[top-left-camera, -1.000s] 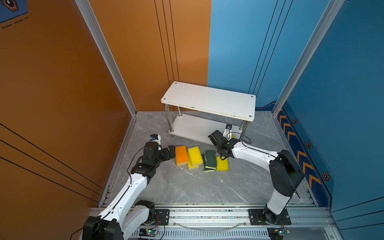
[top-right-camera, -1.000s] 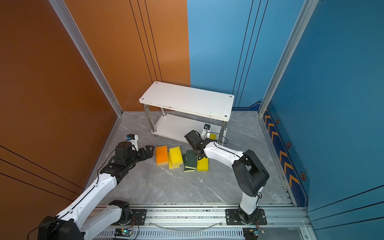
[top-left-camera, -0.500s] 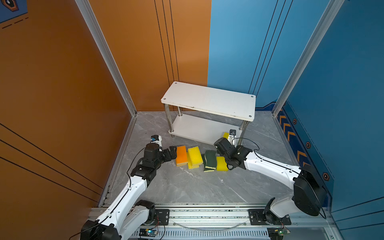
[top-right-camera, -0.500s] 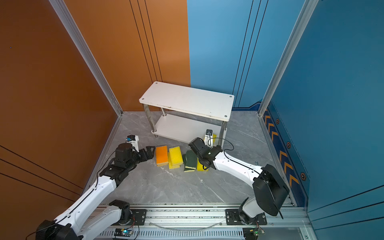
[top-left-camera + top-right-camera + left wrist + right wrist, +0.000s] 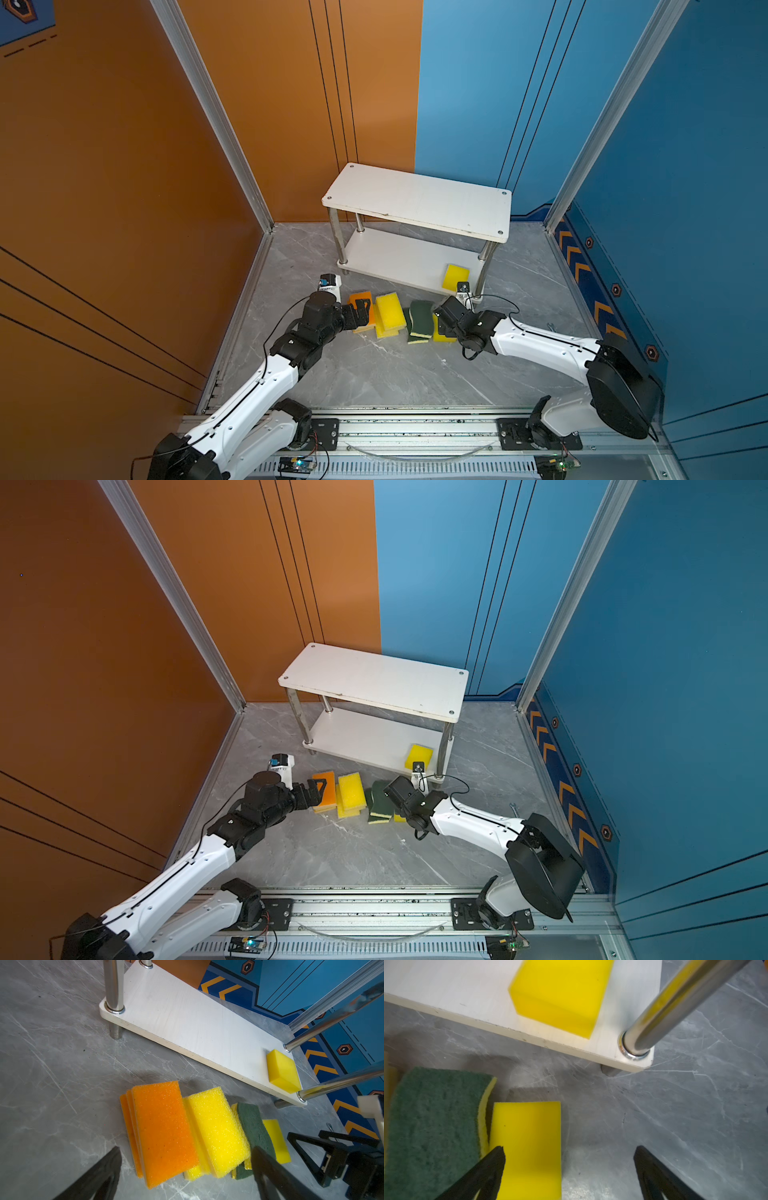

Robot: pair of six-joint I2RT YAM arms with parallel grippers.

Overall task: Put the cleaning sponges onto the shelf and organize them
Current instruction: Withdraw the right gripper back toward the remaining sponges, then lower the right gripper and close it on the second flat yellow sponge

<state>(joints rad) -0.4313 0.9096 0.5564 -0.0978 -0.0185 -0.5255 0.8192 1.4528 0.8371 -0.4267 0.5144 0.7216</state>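
Note:
The white two-tier shelf stands at the back. One smooth yellow sponge lies on its lower board, by the right front leg. In front of the shelf, on the floor, runs a row of sponges: an orange stack, coarse yellow ones, green scouring pads and a smooth yellow block. My left gripper is open, its fingers spanning the near ends of the orange and yellow sponges. My right gripper is open and empty, one finger over the smooth yellow block.
The grey marble floor is walled by orange panels on the left and blue panels on the right, with aluminium posts at the corners. The shelf's chrome legs stand close to the right gripper. The arms' rail runs along the front.
My right gripper has drawn back from the shelf's lower board, opened, and left the smooth yellow sponge there. My left gripper has edged forward over the orange stack.

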